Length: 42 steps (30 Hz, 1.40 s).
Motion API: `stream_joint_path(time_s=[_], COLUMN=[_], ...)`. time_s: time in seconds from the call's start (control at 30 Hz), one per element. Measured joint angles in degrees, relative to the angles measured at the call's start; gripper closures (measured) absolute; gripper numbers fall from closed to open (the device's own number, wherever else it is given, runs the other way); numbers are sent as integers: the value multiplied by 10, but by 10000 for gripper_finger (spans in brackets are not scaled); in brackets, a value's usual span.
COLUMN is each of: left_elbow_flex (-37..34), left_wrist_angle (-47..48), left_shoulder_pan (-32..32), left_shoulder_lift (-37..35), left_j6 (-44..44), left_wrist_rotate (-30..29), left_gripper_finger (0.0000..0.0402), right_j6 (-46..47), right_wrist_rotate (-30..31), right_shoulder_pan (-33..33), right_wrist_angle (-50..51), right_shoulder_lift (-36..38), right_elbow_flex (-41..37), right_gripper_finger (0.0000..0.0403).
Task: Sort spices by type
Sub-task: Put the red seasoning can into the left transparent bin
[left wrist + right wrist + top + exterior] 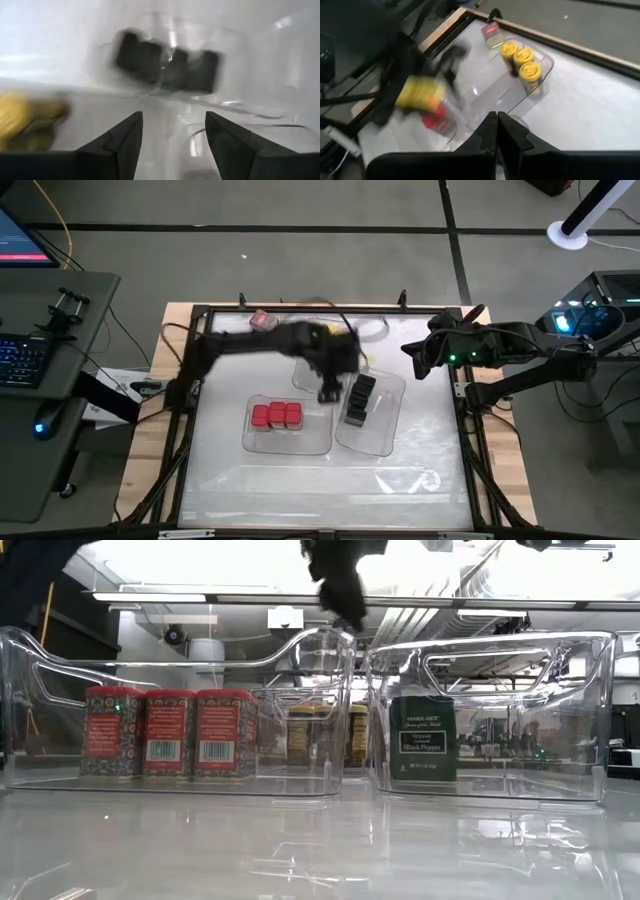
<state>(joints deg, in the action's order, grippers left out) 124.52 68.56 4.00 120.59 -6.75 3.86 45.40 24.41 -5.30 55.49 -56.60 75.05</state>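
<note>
Three red square-topped spices stand in a clear tray left of centre. Dark blocky spices stand in a second clear tray to its right. Three yellow-lidded jars stand in a third tray farther back, and one red spice lies alone near the far edge. My left gripper hangs open and empty above the gap between the two near trays, beside the dark spices. My right gripper is shut and empty, raised over the table's right edge.
The raised table frame runs round the white work surface. A keyboard and a monitor sit on a desk left of the table. Bare surface lies between the trays and the near edge.
</note>
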Motion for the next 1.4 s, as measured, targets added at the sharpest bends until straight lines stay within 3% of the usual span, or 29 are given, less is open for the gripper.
stream_joint_path(time_s=[0.1,0.23,0.33,0.4,0.47,0.63,0.77,0.83,1.03,1.23,1.4], left_elbow_flex=[-118,-337,-504,-582,-620,-618,-584,-569,-563,-563,-573], left_wrist_angle=[-57,-195,-292,-320,-320,-309,-306,-300,-288,-248,-201], left_shoulder_pan=[55,140,210,265,325,419,462,476,475,448,430], left_shoulder_lift=[-83,-225,-324,-367,-378,-335,-283,-262,-220,-217,-218], left_j6=[27,84,150,205,232,182,155,153,144,94,86], left_wrist_rotate=[-1,-2,-44,-81,-81,-73,-76,-70,-63,-129,-140], left_gripper_finger=[205,207,207,207,208,252,356,388,400,401,401], right_j6=[0,3,6,6,7,8,19,35,57,61,50], right_wrist_rotate=[-18,-26,-26,-19,2,62,68,68,65,58,53], right_shoulder_pan=[0,0,0,0,0,1,5,5,5,4,4], right_wrist_angle=[2,13,16,17,16,1,-8,-9,-9,-25,-40], right_shoulder_lift=[0,0,0,0,-1,-17,-39,-52,-93,-110,-109], right_elbow_flex=[0,0,0,0,0,0,0,0,0,0,0], right_gripper_finger=[402,402,402,402,402,402,402,402,402,402,402])
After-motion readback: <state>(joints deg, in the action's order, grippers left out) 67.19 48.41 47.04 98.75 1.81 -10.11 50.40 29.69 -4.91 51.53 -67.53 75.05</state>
